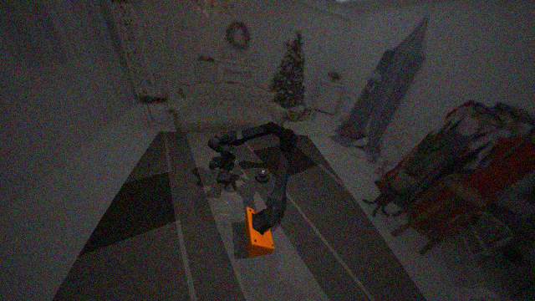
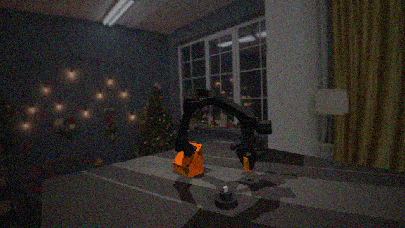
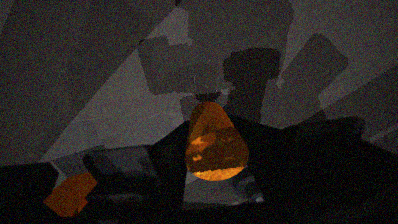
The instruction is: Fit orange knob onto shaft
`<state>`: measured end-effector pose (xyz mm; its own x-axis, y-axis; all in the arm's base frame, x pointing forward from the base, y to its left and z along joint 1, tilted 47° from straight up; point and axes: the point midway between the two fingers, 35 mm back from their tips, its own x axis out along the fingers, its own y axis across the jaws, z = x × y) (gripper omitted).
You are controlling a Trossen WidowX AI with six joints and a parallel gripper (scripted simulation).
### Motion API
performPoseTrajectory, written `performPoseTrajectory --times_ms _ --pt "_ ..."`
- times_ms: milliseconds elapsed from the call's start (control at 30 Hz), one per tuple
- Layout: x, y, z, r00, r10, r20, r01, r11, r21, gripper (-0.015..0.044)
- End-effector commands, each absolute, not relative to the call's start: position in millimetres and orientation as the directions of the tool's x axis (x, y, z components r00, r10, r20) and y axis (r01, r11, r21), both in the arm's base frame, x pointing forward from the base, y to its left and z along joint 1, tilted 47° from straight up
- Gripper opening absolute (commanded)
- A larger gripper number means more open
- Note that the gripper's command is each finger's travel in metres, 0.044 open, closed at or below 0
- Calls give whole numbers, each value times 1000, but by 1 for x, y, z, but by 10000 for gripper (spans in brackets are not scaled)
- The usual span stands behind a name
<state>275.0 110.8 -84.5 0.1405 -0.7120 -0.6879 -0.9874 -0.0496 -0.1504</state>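
The orange knob (image 2: 246, 164) (image 3: 217, 142) is between the fingers of my gripper (image 2: 248, 165) (image 3: 208, 121), which is shut on it. In the exterior view the knob looks roughly upright, low over the table; I cannot tell whether it touches the table. Its hole is hidden. In the top view the knob does not show beneath the dark gripper (image 1: 226, 181). The silver shaft (image 1: 262, 171) (image 2: 225, 189) stands bare on the dark round pedestal (image 1: 262, 179) (image 2: 226, 203), to the right of the gripper in the top view and nearer the camera in the exterior view. The shaft's flat side cannot be made out.
The orange base block (image 1: 261, 242) (image 2: 193, 166) carries the arm, which arches over to the gripper. An orange patch (image 3: 72, 195) shows at the wrist view's lower left. The table (image 1: 134, 238) (image 2: 95, 202) has light and dark patches. The pictures are dim and grainy.
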Motion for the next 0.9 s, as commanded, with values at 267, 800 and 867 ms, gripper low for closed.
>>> performPoseTrajectory --times_ms 267,800,867 --pt "272 143 -57 149 -704 -695 -986 -49 -161 0" --pt "263 175 -25 148 -708 -691 -986 -48 -161 0" --pt "264 175 -24 147 -708 -691 -986 -48 -161 0"
